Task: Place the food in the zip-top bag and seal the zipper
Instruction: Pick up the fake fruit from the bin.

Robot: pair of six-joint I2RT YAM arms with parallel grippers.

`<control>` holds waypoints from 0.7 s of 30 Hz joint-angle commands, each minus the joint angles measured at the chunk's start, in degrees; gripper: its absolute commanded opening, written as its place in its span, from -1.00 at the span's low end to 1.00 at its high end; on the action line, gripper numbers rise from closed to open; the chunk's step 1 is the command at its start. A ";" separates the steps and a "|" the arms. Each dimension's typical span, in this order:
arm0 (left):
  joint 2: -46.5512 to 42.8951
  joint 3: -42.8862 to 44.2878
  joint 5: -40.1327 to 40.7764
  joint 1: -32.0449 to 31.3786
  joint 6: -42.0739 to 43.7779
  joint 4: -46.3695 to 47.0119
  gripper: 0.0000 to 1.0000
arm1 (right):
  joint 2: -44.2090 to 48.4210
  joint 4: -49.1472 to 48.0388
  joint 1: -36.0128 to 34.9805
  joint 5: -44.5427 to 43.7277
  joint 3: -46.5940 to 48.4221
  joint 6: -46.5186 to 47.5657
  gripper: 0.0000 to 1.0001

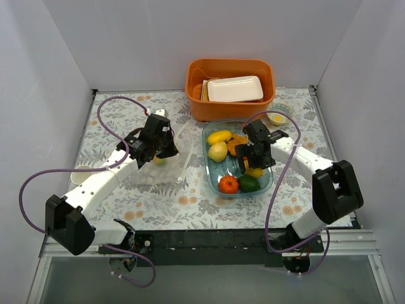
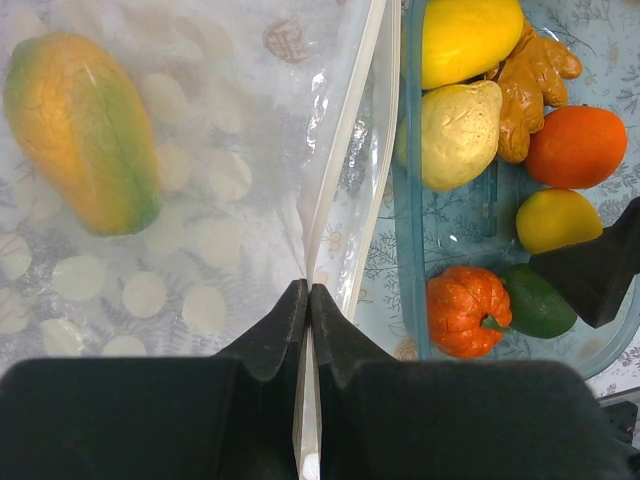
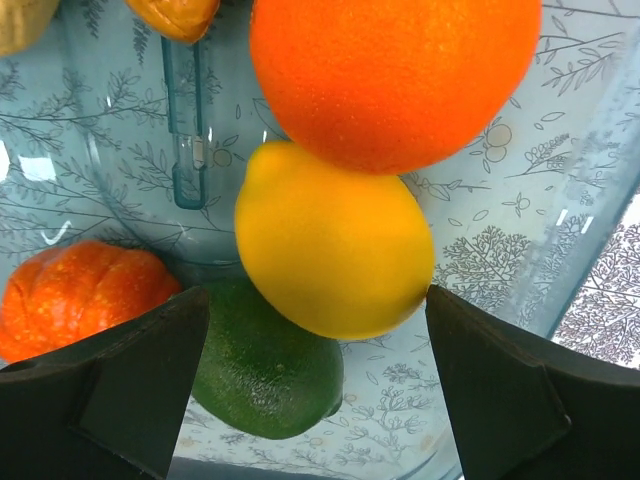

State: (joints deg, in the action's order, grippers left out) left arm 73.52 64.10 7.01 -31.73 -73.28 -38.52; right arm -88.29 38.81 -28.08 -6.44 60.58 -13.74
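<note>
Left fingers: we see them clamped on the zipper.
Right fingers: spread around 1 yellow lemon, blue dish's 5 o'clock.

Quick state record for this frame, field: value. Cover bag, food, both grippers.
bag: clear crinkly zip-top bag, left of the dish
in bag: one yellow-green papaya-like toy
dish: clear blue oblong dish, holds seven more pieces, including an orange pumpkin toy
left gripper: jaws shut on whitish zipper strip
right gripper: jaws open, straddling glossy yellow lemon in the dish
back: orange plastic bin holding white rectangular tray
</note>
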 commanded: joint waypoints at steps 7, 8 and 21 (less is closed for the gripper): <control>-0.74 0.07 -0.06 0.17 -0.03 0.29 -0.99 | -3.46 -5.93 0.21 -0.95 -0.11 3.98 0.92; -0.74 0.15 -0.15 0.17 -0.03 0.29 -0.99 | -3.99 -6.11 0.21 -0.77 0.15 3.98 0.91; -0.74 -0.11 0.55 0.17 -0.11 0.11 -0.98 | -2.07 -6.46 0.13 1.51 0.42 3.98 0.04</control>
State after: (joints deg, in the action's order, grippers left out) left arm 73.67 64.10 7.03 -31.73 -73.34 -38.54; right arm -92.62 34.06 -28.10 -6.26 60.18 -9.82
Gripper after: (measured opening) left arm 0.024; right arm 0.784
